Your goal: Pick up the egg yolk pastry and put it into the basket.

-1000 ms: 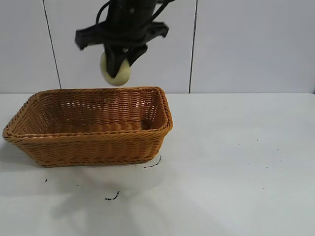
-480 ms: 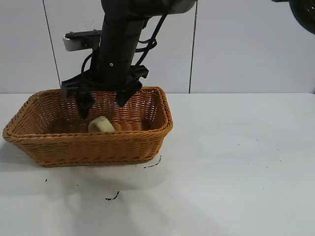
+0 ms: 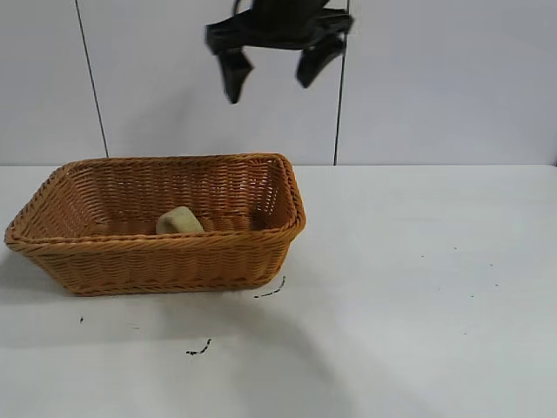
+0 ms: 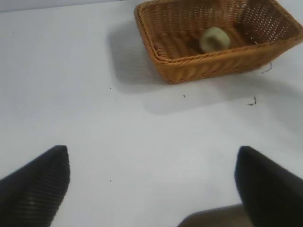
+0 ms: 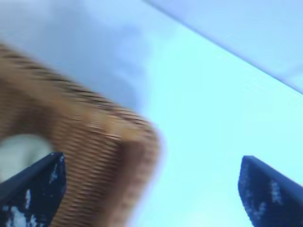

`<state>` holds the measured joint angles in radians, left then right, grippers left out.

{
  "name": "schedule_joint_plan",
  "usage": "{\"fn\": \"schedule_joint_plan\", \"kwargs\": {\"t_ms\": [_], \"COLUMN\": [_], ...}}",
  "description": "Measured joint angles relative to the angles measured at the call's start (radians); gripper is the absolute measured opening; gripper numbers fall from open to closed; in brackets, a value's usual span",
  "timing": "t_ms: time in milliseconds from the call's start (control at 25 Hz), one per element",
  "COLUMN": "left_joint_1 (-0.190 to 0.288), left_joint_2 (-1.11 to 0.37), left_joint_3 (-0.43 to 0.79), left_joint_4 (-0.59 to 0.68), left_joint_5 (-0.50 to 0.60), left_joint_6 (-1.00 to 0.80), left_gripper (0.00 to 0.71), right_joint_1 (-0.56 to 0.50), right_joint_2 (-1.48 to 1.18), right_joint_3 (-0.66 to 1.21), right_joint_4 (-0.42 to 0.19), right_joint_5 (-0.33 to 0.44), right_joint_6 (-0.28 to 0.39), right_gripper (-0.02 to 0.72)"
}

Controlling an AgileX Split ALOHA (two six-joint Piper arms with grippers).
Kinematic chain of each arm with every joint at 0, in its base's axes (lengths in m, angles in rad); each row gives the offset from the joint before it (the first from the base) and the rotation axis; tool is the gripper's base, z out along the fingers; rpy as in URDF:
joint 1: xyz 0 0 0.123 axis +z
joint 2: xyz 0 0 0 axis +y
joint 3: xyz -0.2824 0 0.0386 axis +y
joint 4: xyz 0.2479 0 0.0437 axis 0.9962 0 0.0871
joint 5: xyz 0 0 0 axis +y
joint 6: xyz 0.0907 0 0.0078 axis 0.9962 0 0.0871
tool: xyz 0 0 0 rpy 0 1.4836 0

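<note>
The egg yolk pastry (image 3: 178, 221), a pale yellow-green puck, lies tilted on the floor of the orange-brown wicker basket (image 3: 174, 261) at the table's left. My right gripper (image 3: 270, 87) hangs high above the basket's right end, open and empty. In the right wrist view its gripper (image 5: 151, 161) is open over the basket's corner (image 5: 104, 142), with the pastry (image 5: 21, 149) at the edge. My left gripper (image 4: 151, 156) is open and empty, parked far from the basket (image 4: 208, 66); the pastry (image 4: 214, 39) shows inside it.
The white table (image 3: 418, 305) runs wide to the right of the basket. Small black marks (image 3: 198, 350) lie in front of the basket. A white panelled wall with dark seams (image 3: 339, 113) stands behind.
My right gripper carried the pastry down into the basket, let it go, and rose up and to the right. The pastry stays in the basket.
</note>
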<state>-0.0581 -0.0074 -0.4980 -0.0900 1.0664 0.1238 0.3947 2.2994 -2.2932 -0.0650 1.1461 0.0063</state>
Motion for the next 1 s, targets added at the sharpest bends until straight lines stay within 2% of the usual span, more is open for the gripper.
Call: {"fn": "schedule_joint_plan", "kwargs": {"t_ms": [200,400,480,600,1000], "left_joint_1": [0.0,0.0,0.0,0.0,0.0], "left_joint_2": [0.0,0.0,0.0,0.0,0.0], "left_joint_3": [0.0,0.0,0.0,0.0,0.0], "left_joint_4": [0.0,0.0,0.0,0.0,0.0], "left_joint_5": [0.0,0.0,0.0,0.0,0.0], "left_joint_6": [0.0,0.0,0.0,0.0,0.0], "left_gripper": [0.695,0.695,0.695,0.695,0.695], "right_joint_1": [-0.208,-0.336,-0.357,-0.37,-0.375], "right_joint_2": [0.0,-0.011,-0.033,-0.094,-0.504], "right_joint_3": [0.0,0.013,0.043,0.134,0.643], "right_joint_4": [0.002,0.065,0.085,0.084,0.065], "right_joint_5": [0.064,0.067,0.069,0.068,0.069], "right_joint_6": [0.0,-0.025,-0.038,-0.043,-0.052], "right_gripper": [0.689,0.689,0.689,0.689,0.689]}}
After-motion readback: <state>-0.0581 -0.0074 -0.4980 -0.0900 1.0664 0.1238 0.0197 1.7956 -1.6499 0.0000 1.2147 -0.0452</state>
